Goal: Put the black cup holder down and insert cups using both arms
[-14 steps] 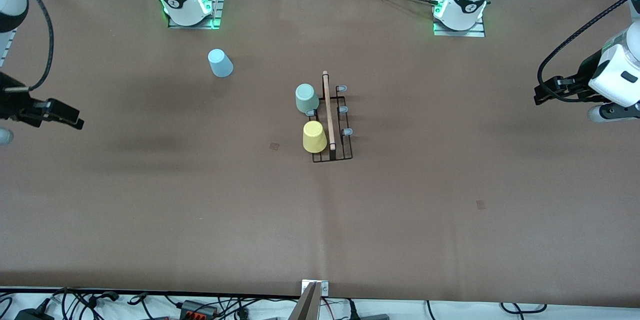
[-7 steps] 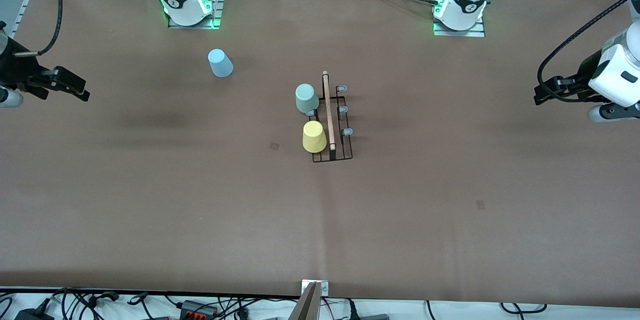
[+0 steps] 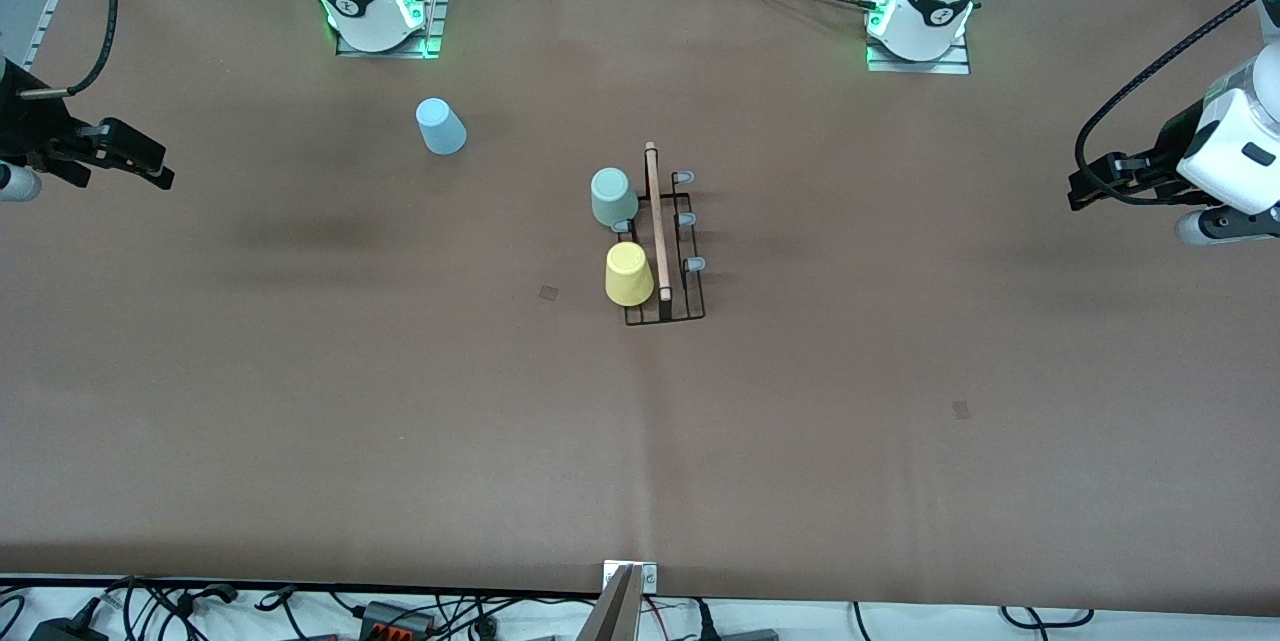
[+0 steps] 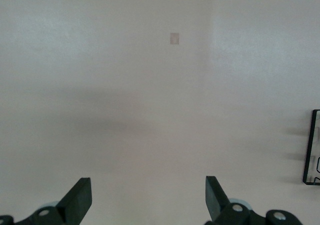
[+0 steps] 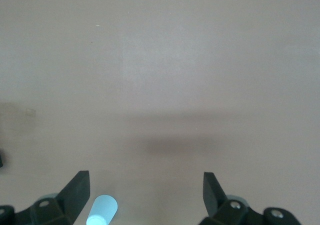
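Observation:
The black cup holder (image 3: 690, 296) stands at the table's middle, its wooden rod (image 3: 656, 221) on top. A pale mint green cup (image 3: 612, 196) and a yellow cup (image 3: 629, 273) sit upside down on pegs on the rod's right-arm side. The three pegs (image 3: 686, 219) on its left-arm side are bare. A light blue cup (image 3: 440, 126) stands upside down on the table near the right arm's base. My right gripper (image 3: 155, 166) is open and empty over the right arm's end of the table; the blue cup (image 5: 101, 210) shows by its fingers (image 5: 75, 190). My left gripper (image 3: 1080, 189) is open and empty over the left arm's end.
The table is covered by a brown mat (image 3: 400, 401) with small square marks (image 3: 549, 293) (image 3: 961, 409). The holder's corner (image 4: 312, 155) shows at the left wrist view's edge. Cables lie along the table edge nearest the front camera.
My right gripper has moved toward the robots' edge of the table over the last second, then slowed. The left arm, the holder and the cups have not moved.

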Robot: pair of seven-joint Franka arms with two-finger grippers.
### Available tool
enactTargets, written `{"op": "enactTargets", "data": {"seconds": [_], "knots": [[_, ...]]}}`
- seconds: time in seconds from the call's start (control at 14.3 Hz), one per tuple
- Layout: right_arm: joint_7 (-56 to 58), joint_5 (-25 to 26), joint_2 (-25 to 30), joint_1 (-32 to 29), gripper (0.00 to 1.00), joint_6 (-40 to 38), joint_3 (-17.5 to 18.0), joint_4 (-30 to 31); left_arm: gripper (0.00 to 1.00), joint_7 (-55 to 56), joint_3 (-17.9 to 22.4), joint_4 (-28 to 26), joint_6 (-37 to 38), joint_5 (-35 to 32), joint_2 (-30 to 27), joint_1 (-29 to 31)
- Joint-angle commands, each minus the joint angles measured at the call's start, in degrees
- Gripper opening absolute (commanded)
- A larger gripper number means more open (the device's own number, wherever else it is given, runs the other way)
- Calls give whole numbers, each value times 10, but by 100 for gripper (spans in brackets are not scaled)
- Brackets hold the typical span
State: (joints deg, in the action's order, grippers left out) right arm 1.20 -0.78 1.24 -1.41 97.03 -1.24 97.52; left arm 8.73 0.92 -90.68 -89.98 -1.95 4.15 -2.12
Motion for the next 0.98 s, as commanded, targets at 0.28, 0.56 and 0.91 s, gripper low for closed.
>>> {"op": "enactTargets", "data": {"seconds": [0.28, 0.56, 0.91], "knots": [[3, 9, 18, -2, 100, -3, 2, 19, 100, -13, 1, -12, -3, 16, -13, 4], [4, 9, 17, -1, 100, 3, 2, 19, 100, -13, 1, -12, -3, 16, -13, 4], [4, 10, 17, 0, 100, 22, 2, 33, 100, -13, 1, -11, -3, 16, -13, 4]]}}
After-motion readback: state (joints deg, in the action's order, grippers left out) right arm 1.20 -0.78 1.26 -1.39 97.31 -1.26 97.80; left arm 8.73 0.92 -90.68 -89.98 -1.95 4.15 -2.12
